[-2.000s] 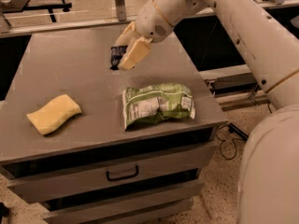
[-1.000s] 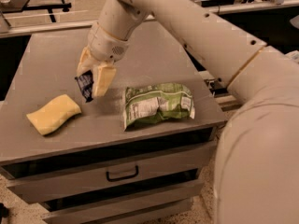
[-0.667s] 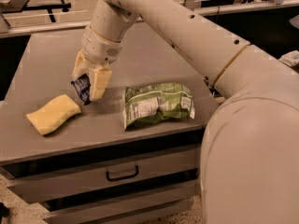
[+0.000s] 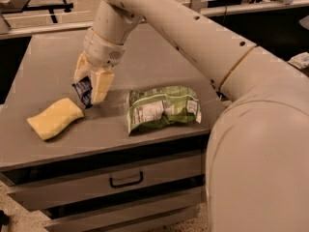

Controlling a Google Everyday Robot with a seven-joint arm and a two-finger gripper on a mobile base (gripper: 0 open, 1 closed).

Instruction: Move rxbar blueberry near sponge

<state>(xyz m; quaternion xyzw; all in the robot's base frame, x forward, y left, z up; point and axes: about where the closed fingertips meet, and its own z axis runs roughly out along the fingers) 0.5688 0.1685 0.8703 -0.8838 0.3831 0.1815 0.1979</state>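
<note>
The rxbar blueberry [image 4: 84,92], a small dark navy bar, is between my gripper's cream fingers. My gripper [image 4: 91,85] is opening to release it low over the grey table [image 4: 53,57], its lower end at or just above the surface. The sponge [image 4: 54,118], a pale yellow wavy block, lies on the table just left of and below the bar, a small gap away. My arm comes down from the upper right.
A large green-and-white snack bag [image 4: 163,108] lies on the table right of the gripper. The table's front edge [image 4: 106,151] has a drawer with a dark handle [image 4: 126,180] below. Other tables stand behind.
My gripper has carried the bar from the table's far middle leftward and down toward the sponge. The sponge and the green bag have not moved.
</note>
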